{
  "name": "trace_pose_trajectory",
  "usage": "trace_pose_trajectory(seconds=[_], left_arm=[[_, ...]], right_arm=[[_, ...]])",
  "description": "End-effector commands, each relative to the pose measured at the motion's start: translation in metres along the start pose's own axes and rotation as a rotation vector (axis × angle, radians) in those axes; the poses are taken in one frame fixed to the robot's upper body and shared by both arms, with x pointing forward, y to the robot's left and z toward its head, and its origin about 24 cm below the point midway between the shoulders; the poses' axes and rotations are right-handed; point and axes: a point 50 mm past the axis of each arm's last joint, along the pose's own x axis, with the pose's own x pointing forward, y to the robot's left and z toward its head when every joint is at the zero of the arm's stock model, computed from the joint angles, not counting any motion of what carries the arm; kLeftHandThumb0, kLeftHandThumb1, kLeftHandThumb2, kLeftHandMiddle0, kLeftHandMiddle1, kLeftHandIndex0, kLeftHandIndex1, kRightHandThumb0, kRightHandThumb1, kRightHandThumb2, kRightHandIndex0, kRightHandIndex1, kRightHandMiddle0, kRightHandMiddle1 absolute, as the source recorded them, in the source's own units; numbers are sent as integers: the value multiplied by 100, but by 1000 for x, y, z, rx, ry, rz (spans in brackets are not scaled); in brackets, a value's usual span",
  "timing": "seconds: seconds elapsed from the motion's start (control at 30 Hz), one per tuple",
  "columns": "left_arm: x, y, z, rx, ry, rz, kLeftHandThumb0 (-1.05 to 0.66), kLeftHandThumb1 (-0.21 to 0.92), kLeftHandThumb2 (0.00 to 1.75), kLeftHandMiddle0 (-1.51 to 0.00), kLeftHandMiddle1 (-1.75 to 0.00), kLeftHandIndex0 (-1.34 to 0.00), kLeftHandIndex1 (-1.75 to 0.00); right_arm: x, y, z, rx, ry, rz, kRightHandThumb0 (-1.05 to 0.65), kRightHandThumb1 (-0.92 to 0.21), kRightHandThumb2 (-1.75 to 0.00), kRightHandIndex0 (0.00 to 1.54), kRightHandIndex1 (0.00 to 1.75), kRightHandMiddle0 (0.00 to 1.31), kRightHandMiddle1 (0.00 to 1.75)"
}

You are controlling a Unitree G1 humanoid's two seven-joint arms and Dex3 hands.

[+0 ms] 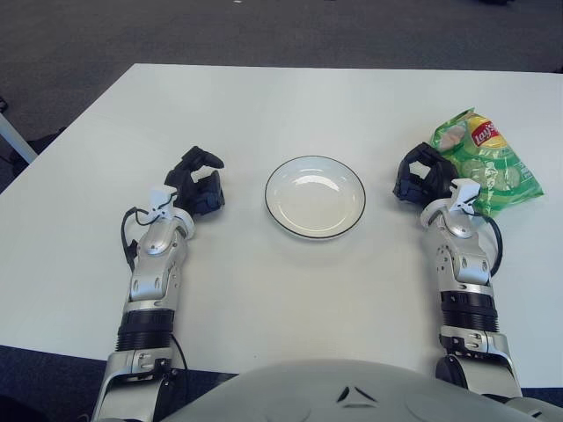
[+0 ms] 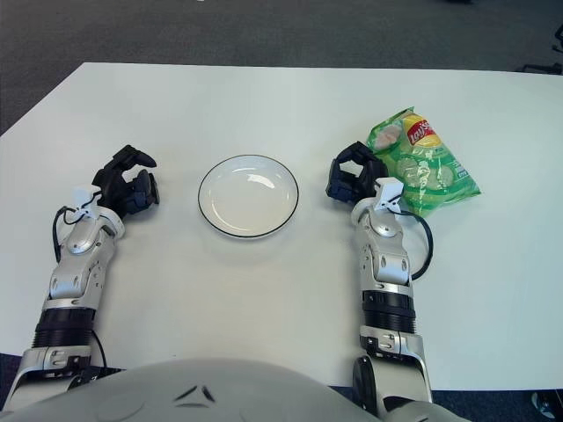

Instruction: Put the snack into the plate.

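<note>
A robot's two hands flank a round white plate [image 1: 315, 196] on a smooth white table [image 1: 264, 105].

The glossy, crinkled green chip bag [image 1: 486, 162] lies right of the plate, just beside the right hand [image 1: 423, 178], whose black fingers curl loosely around nothing. The left hand [image 1: 197, 183], left of the plate, is likewise half-curled and holding nothing.

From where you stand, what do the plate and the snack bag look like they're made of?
The plate: probably glazed ceramic, white with a thin dark rim and soft glare inside, though melamine could look alike. The bag: thin glossy plastic film, crinkled, printed green with a red and yellow logo. It lies beside the right hand.
</note>
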Motion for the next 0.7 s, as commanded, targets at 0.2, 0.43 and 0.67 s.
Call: trace_pose_trajectory(seconds=[0.2,0.43,0.67], left_arm=[[-24,-4,-39,-51,150,51,-41,49,109,-111,-175,-46,-175],[-24,-4,-38,-58,151,49,-42,47,111,-110,-175,-48,-175],[-25,-5,-38,-58,151,41,-43,44,116,-111,-175,-50,-175]], right_arm=[[-19,-6,-44,20,190,-31,-49,-29,-135,130,175,64,175],[-19,-6,-44,20,192,-31,-49,-29,-135,130,175,64,175],[-19,-7,-44,21,191,-30,-49,-29,-135,130,175,64,175]])
